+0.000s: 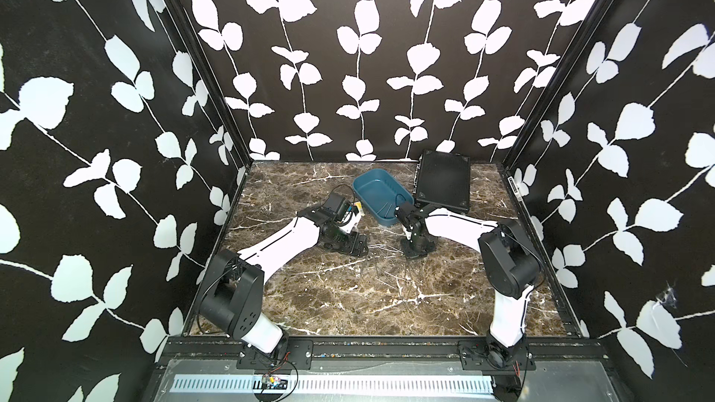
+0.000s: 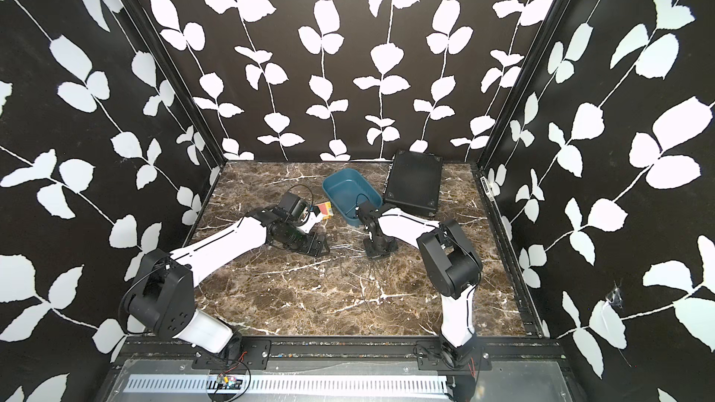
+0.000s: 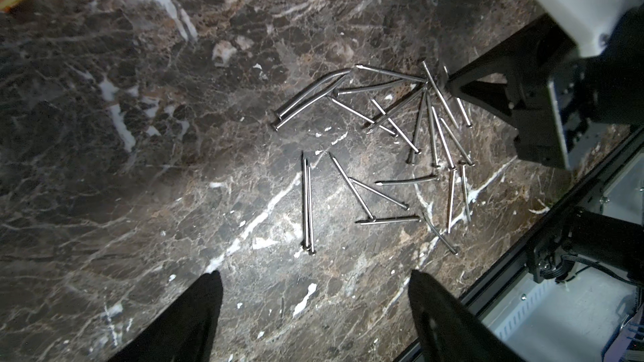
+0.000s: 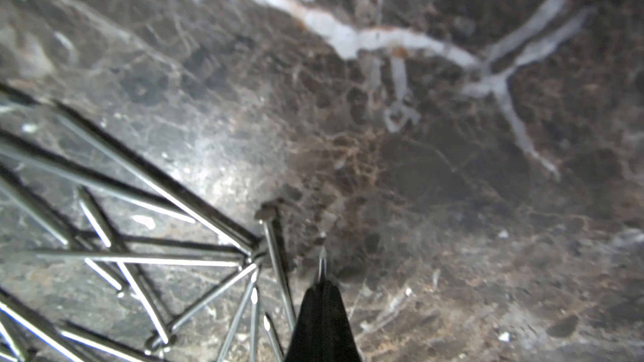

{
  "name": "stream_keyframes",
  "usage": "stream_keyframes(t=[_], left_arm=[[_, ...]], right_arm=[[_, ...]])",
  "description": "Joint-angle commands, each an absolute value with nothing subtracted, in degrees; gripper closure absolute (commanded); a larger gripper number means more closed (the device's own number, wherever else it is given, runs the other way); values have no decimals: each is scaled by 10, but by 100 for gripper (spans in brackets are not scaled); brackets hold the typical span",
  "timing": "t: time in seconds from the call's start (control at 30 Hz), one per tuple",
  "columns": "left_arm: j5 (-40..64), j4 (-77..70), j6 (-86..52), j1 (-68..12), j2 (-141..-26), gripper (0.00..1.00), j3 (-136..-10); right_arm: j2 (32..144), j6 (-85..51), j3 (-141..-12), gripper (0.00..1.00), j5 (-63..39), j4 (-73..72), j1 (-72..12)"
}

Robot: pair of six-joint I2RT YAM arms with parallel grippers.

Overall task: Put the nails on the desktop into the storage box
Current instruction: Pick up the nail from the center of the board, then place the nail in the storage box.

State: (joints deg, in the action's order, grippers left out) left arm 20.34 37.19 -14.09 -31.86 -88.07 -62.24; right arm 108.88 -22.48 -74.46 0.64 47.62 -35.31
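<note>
Several thin silvery nails [image 3: 309, 203] lie scattered and heaped on the brown marble desktop [image 1: 348, 303], between my two arms. My left gripper [image 3: 314, 275] hovers open beside them, with nothing between its fingers; in a top view it [image 1: 358, 245] sits low at the pile's left. My right gripper [image 4: 322, 289] is down at the pile's right edge [image 1: 412, 255], shut on one nail [image 4: 322, 262] whose point sticks out past the fingertips. The teal storage box [image 1: 381, 197] stands behind the grippers, with a few nails lying in it.
A black ribbed case [image 1: 443, 181] lies at the back right, touching the box's corner. A small red-and-yellow card box [image 2: 325, 210] sits left of the storage box, behind my left wrist. Black leaf-patterned walls enclose three sides, and a black rail [image 1: 387, 344] runs along the front.
</note>
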Motion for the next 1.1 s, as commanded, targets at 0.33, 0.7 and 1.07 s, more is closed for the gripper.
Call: stream_keyframes(t=[0.33,0.7,1.07], left_arm=[[213,314,-180,-311,-874,14,-653],[203,344,-179,-289,-814,14,-621],[191,376,-171,-264,-747,13,-574]], right_arm=[[980,-406,-882,100,-153,454,-277],[1149,-604,-998,100,-141,289,-270],[1249,-663,-1011,100,-106,254,-264]])
